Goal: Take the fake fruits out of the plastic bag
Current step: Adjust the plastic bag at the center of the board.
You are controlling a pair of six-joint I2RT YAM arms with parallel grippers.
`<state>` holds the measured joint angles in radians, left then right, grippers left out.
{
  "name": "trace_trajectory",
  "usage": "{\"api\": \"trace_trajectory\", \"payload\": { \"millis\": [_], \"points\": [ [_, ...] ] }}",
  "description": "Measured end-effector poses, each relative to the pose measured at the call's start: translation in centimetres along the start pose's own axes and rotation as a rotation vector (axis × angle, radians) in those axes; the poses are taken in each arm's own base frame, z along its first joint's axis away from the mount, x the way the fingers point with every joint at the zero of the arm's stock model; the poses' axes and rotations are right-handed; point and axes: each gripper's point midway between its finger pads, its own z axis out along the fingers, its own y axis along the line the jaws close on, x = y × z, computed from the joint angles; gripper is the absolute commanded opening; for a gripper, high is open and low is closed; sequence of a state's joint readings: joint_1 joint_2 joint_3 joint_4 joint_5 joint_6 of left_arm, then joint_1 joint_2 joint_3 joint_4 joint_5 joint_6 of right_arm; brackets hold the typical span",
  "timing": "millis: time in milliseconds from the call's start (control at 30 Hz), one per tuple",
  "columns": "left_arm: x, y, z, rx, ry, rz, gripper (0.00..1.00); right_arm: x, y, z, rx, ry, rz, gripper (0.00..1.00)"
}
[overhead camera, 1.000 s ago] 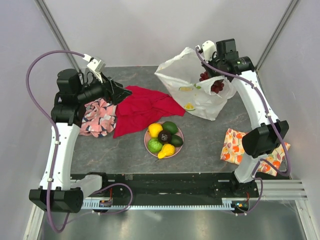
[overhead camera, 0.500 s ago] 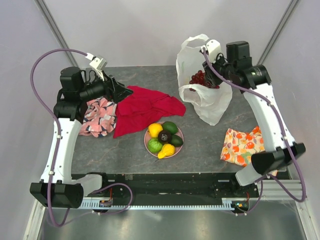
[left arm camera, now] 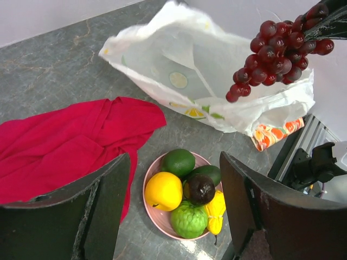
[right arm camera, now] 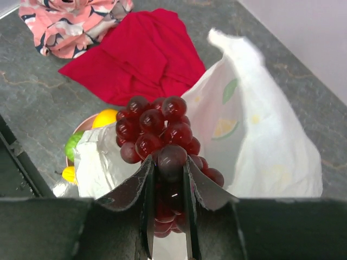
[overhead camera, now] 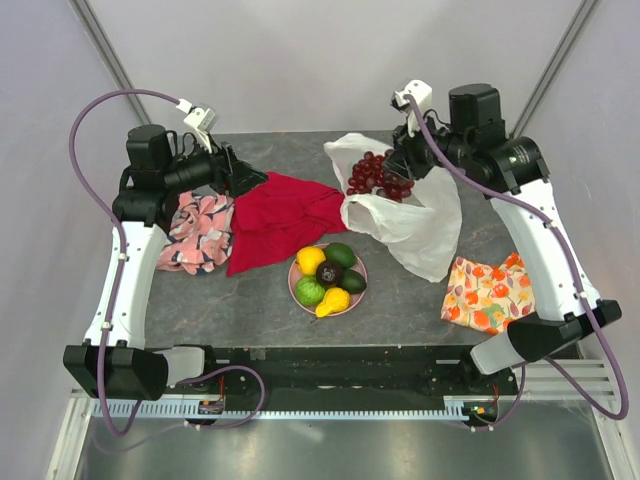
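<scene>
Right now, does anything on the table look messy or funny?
Nothing is spilled or broken. The dark red plastic grape bunch hangs in the air, pinched by the right gripper above the crumpled white plastic bag. The red cloth lies rumpled beside the pink plate of fruits.

The grape bunch (overhead camera: pixel 377 174) was dark red, the plastic bag (overhead camera: pixel 420 230) white with yellow-and-green prints, the plain cloth (overhead camera: pixel 285 215) red, the floral cloth (overhead camera: pixel 197 232) pink, the plate (left arm camera: pixel 155 215) pink
</scene>
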<state>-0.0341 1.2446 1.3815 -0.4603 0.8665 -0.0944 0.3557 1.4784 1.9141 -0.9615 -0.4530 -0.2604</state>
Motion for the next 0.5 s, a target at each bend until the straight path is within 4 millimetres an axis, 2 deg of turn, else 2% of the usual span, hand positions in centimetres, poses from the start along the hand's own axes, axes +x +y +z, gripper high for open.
{"api": "trace_trajectory", "payload": {
  "millis": [200,367,433,500],
  "points": [
    [0.0,0.0,0.0,0.000,0.000,-0.002,0.74,-3.1,0.0,3.5,0.100,-0.050,-0.098,0.00],
    [0.0,0.0,0.0,-0.001,0.000,-0.003,0.74,-5.0,-0.7,5.7,0.125,-0.098,-0.104,0.00],
    [0.0,0.0,0.0,-0.001,0.000,-0.003,0.74,-6.3,0.5,6.4,0.088,-0.129,-0.097,0.00],
    [0.0,0.0,-0.1,-0.003,-0.001,-0.002,0.74,-7.1,3.5,7.1,0.009,-0.153,-0.098,0.00]
  ]
}}
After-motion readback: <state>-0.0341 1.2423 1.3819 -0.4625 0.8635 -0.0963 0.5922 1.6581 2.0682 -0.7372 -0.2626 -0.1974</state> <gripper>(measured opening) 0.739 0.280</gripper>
